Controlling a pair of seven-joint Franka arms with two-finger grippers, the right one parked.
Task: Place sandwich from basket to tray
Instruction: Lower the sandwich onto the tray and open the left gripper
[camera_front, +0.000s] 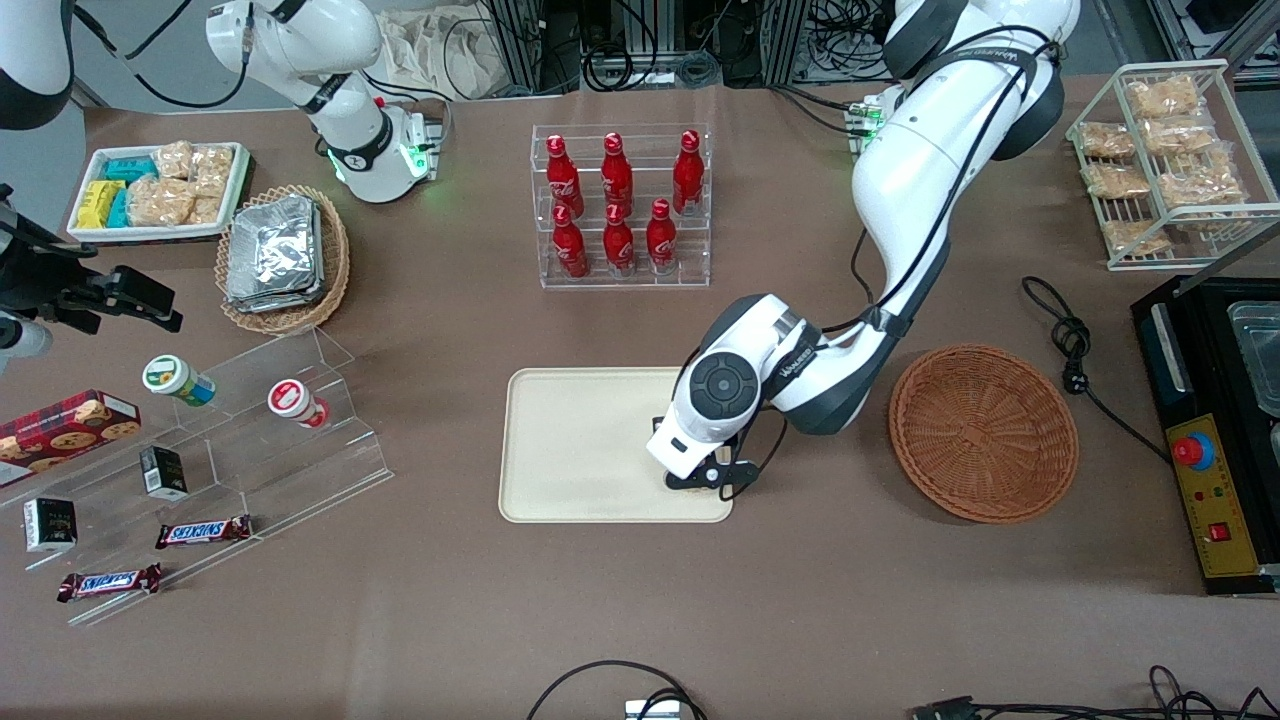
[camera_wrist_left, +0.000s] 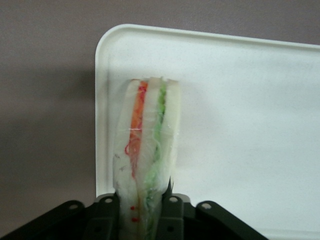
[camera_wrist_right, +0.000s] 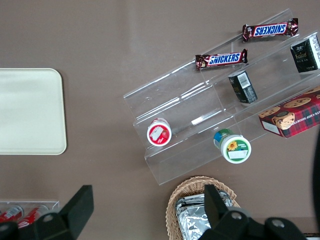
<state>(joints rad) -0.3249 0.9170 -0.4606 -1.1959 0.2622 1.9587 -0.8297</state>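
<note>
The sandwich (camera_wrist_left: 145, 150), white bread with orange-red and green layers, stands on edge between the fingers of my left gripper (camera_wrist_left: 142, 200), which is shut on it. It is just above a corner of the cream tray (camera_wrist_left: 240, 110). In the front view the gripper (camera_front: 705, 480) hangs over the tray (camera_front: 580, 445) at the corner nearest the front camera and toward the basket; the arm hides the sandwich there. The reddish-brown wicker basket (camera_front: 983, 432) sits beside the tray toward the working arm's end, with nothing in it.
A clear rack of red bottles (camera_front: 620, 205) stands farther from the camera than the tray. A tiered acrylic stand (camera_front: 200, 460) with snacks and a tan basket of foil packets (camera_front: 280, 255) lie toward the parked arm's end. A black appliance (camera_front: 1215, 430) and cable (camera_front: 1075, 350) lie near the basket.
</note>
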